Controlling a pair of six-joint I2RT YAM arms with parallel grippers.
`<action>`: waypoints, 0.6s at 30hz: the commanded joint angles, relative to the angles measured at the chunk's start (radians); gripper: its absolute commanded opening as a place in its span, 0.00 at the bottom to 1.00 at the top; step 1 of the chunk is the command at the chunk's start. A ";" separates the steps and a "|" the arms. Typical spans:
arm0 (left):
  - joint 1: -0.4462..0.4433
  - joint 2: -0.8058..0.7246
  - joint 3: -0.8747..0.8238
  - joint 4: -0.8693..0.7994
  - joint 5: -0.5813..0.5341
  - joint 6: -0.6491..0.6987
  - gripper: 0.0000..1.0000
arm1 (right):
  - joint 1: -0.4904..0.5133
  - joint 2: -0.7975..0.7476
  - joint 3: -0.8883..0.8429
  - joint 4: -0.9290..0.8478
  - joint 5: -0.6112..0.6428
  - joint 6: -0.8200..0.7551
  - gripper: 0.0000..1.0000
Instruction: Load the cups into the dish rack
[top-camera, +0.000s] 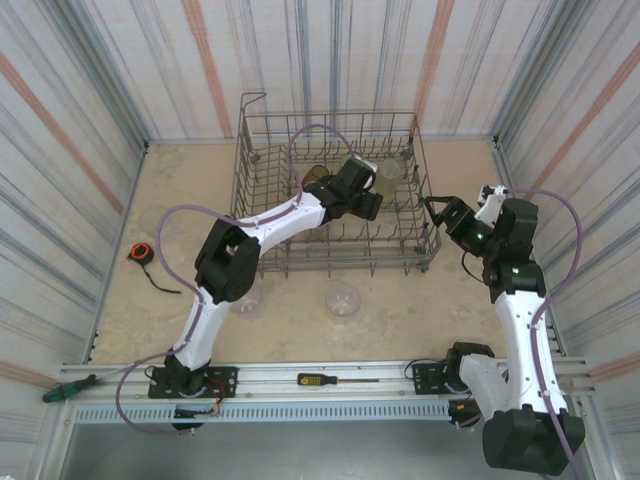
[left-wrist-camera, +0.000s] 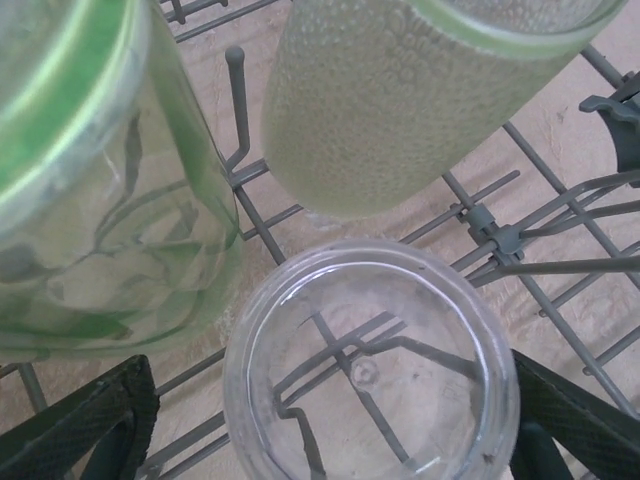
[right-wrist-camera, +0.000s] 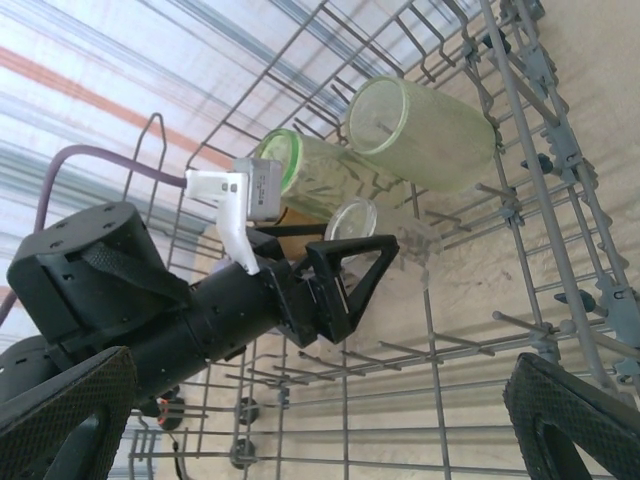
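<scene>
The grey wire dish rack (top-camera: 262, 150) stands at the back middle of the table. My left gripper (top-camera: 366, 200) reaches inside it and is open. A clear cup (left-wrist-camera: 370, 360) rests on the rack wires between its fingers (left-wrist-camera: 85, 425), with a gap on the left side. Beside it lie a green leaf-patterned cup (left-wrist-camera: 90, 200) and a pale green frosted cup (left-wrist-camera: 400, 100). An amber cup (top-camera: 315, 178) lies further left in the rack. My right gripper (top-camera: 432, 212) hovers open and empty at the rack's right wall (right-wrist-camera: 560, 160). Two clear cups (top-camera: 343, 300) (top-camera: 247, 301) stand on the table in front.
An orange and black tape measure (top-camera: 141, 252) lies on the table at left. A screwdriver (top-camera: 322, 379) and a green-handled tool (top-camera: 65, 390) rest on the front rail. Striped walls enclose the table. Upright tines (left-wrist-camera: 236, 90) stand beside the cups.
</scene>
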 joint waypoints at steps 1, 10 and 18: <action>0.004 -0.105 -0.041 -0.003 -0.063 -0.020 0.93 | -0.008 -0.014 -0.010 -0.022 -0.027 0.021 0.99; 0.002 -0.261 -0.099 0.024 0.019 -0.075 0.99 | -0.009 -0.049 0.017 -0.074 -0.034 0.028 0.99; 0.001 -0.417 -0.175 0.008 0.033 -0.104 0.99 | -0.008 -0.059 0.017 -0.074 -0.050 0.058 0.99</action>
